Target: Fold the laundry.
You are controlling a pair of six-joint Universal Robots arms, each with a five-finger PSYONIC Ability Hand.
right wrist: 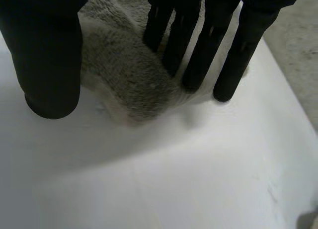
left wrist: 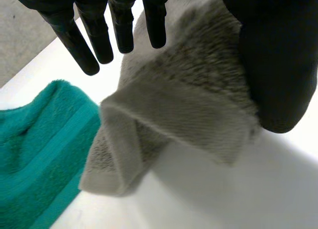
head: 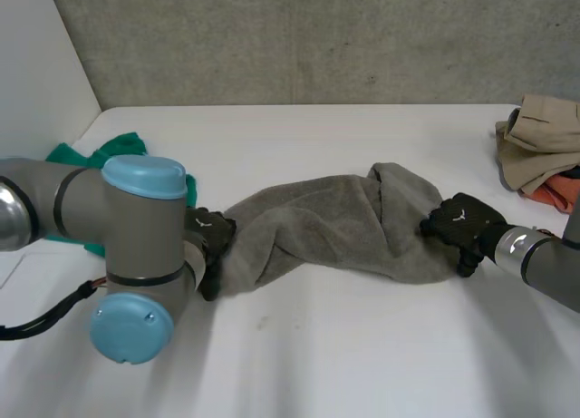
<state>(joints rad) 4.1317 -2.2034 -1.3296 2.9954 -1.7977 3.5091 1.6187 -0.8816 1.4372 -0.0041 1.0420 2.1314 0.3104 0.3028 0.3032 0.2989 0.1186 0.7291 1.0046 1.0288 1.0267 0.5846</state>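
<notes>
A grey towel (head: 335, 223) lies bunched lengthwise across the middle of the white table (head: 362, 345). My left hand (head: 213, 232) is at its left end. In the left wrist view that hand (left wrist: 99, 35) has straight fingers, and a folded corner of the grey towel (left wrist: 189, 100) lies between them and the thumb (left wrist: 278, 65), ungripped. My right hand (head: 462, 223) is at the right end. There the grey towel (right wrist: 124, 85) runs between the thumb (right wrist: 49, 55) and the fingers (right wrist: 198, 50), which close on its edge.
A teal towel (head: 118, 150) lies behind my left arm, just beside the grey towel's left end, and its ribbed edge (left wrist: 39, 149) nearly touches the grey corner. A pile of beige and orange clothes (head: 544, 146) sits at the table's far right edge.
</notes>
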